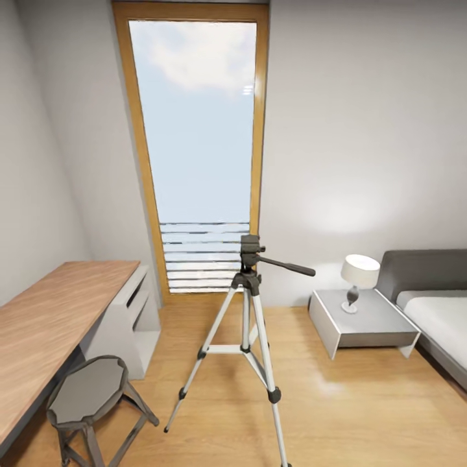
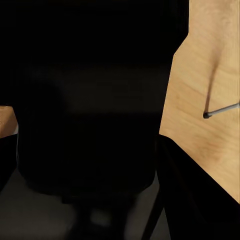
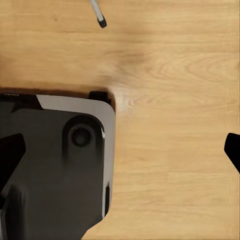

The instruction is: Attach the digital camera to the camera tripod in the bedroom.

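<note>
Room: white-walled bedroom with a light wood floor (image 1: pixel 337 402).
Window: tall wood-framed window (image 1: pixel 198 130) straight behind the camera tripod, sky and slats showing through it.
Bed: grey-framed white bed (image 1: pixel 441 318) far to the right of the tripod, against the wall.
Desk: long wood-topped desk (image 1: pixel 45 324) well to the left of the tripod, along the wall.
Camera tripod: the camera tripod (image 1: pixel 246 337) stands upright on the floor in the middle, three silver legs spread, black head on top with its pan handle pointing toward the bed; nothing sits on the head.
Nightstand: low grey nightstand (image 1: pixel 363 324) between the tripod and the bed, apart from the tripod but right beside the bed.
Stool: grey round-seat stool (image 1: pixel 87 392) beside the desk, left of the tripod's near leg.
Lamp: small white-shaded lamp (image 1: pixel 359 279) standing on the nightstand.
Tripod foot: a black-tipped leg end (image 3: pixel 101 21) rests on the floor in the right wrist view, near the robot's dark base (image 3: pixel 55 165); another leg tip (image 2: pixel 206 115) shows in the left wrist view.
Grippers: I cannot tell whether either is apart or together.
</note>
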